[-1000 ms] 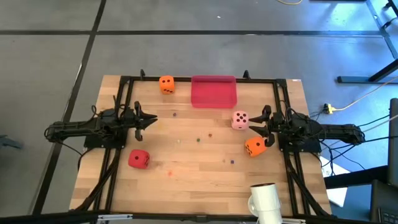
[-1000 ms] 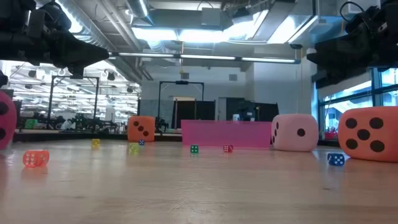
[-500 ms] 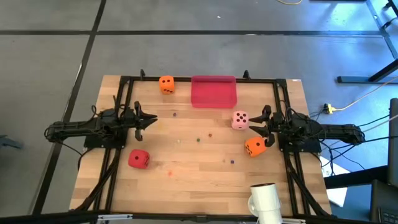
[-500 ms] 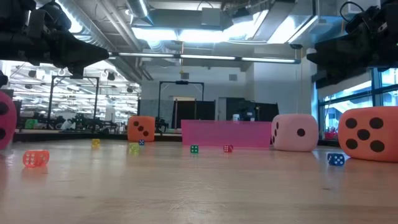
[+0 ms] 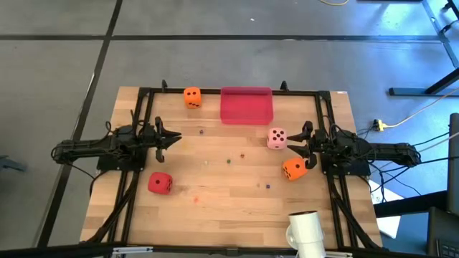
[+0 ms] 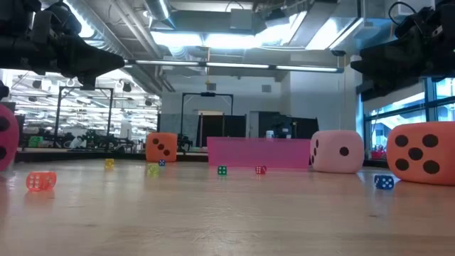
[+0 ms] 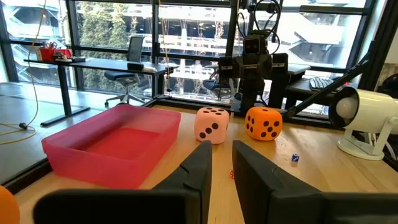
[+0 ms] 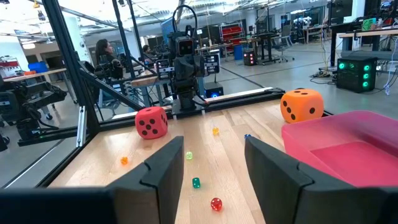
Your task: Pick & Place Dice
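Note:
Four large dice rest flat on the wooden table: an orange one (image 5: 191, 97) at the far left of the pink-red tray (image 5: 247, 105), a pale pink one (image 5: 277, 137), a second orange one (image 5: 293, 168) and a red one (image 5: 160, 183). My left gripper (image 5: 178, 137) hovers level at the table's left, its fingers (image 7: 222, 155) a narrow gap apart with nothing between them. My right gripper (image 5: 290, 148) hovers level at the right, above and between the pink and orange dice, its fingers (image 8: 214, 155) wider apart and empty.
Tiny coloured dice (image 6: 222, 170) lie scattered over the middle of the table. A white device (image 5: 305, 229) stands at the near edge, toward the right. A black frame (image 5: 143, 92) runs along the table's sides. Bare wood lies between the arms.

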